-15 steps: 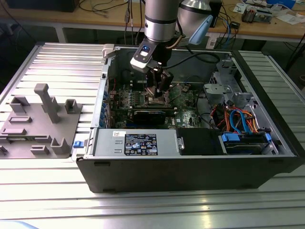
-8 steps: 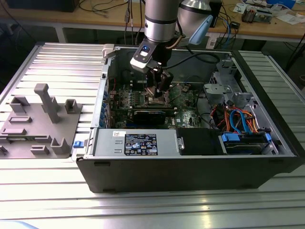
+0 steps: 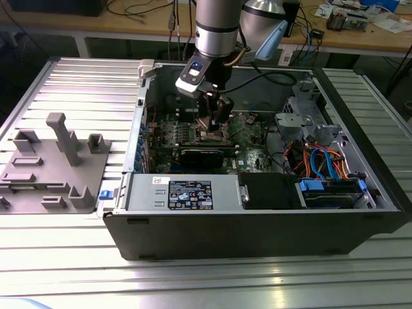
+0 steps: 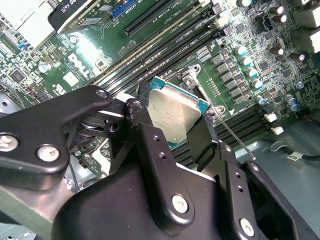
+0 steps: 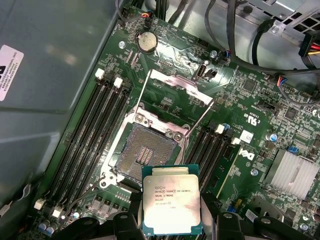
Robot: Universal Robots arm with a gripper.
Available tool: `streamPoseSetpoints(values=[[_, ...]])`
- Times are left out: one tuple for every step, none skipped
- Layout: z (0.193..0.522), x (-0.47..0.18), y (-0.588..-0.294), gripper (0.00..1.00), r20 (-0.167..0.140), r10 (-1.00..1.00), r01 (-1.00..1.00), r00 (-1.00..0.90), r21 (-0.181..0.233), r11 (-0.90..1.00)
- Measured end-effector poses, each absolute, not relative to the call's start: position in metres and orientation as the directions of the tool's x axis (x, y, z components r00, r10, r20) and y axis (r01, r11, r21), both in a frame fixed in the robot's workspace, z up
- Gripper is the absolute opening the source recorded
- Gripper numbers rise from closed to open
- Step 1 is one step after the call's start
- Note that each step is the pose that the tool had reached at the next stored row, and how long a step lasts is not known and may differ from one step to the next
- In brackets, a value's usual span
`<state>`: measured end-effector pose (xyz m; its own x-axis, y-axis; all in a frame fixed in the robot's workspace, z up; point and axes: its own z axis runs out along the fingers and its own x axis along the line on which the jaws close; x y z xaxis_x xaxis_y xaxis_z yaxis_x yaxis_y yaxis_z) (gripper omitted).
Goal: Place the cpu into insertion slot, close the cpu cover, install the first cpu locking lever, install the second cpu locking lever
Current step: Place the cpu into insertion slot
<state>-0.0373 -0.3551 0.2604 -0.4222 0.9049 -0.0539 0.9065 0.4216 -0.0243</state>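
- My gripper (image 4: 172, 127) is clamped on the cpu (image 4: 175, 116). Two matte black fingers (image 4: 145, 130) press its opposite edges, set narrow.
- The cpu is a flat square w/ a dull silver-grey metal top, faint print and a thin blue-green rim. In the first wrist view the cpu (image 5: 171, 205) hangs above the board just beside the insertion slot, not in it.
- The insertion slot (image 5: 142, 152) is a bare square socket w/ a dark centre, a fine pin grid and a shiny metal rim. It's set in the glossy green circuit board (image 5: 240, 100).
- The cpu cover (image 5: 180, 84) is a thin silver frame plate w/ a big square window. It stands raised on the slot's far side, and green board shows thru the window.
- A thin wire lever (image 5: 141, 95) stands up along the cover's side.
- Long black memory slots (image 5: 92, 135) w/ white end clips flank the socket on both sides.
- A round silver coin cell (image 5: 147, 42) sits beyond the cover. A finned metal heatsink (image 5: 295, 172) is well apart from the socket.
- In the exterior view my arm (image 3: 215, 26), a smooth grey cylinder, drops into the open black PC case (image 3: 257, 232), w/ the gripper (image 3: 215, 116) low over the board mid-case.
- A sheet-metal box (image 3: 141, 193) w/ a label runs along the case's near wall.
- A grey moulded fixture (image 3: 55, 164) lies on the ribbed metal table (image 3: 84, 84) at the exterior view's left, well apart from the case.
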Motion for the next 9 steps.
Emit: streamPoseSetpoints(values=[[0.2604,-0.0373,-0.3551,0.55,-0.054,0.905,0.907,-0.421,-0.024,0.421],[0.2604,-0.0373,-0.3551,0.55,-0.054,0.906,0.907,-0.421,-0.024,0.420],[0.2603,-0.0373,-0.3551,0.55,-0.054,0.906,0.908,-0.420,-0.024,0.419],[0.2603,-0.0373,-0.3551,0.55,-0.054,0.906,0.908,-0.419,-0.024,0.418],[0.2603,-0.0373,-0.3551,0.55,-0.054,0.907,0.909,-0.418,-0.024,0.417],[0.2602,-0.0373,-0.3551,0.55,-0.054,0.907,0.909,-0.417,-0.024,0.417],[0.2602,-0.0373,-0.3551,0.55,-0.054,0.908,0.909,-0.417,-0.024,0.416],[0.2602,-0.0373,-0.3551,0.55,-0.054,0.908,0.909,-0.416,-0.024,0.415],[0.2601,-0.0373,-0.3551,0.55,-0.054,0.908,0.910,-0.415,-0.024,0.415]])
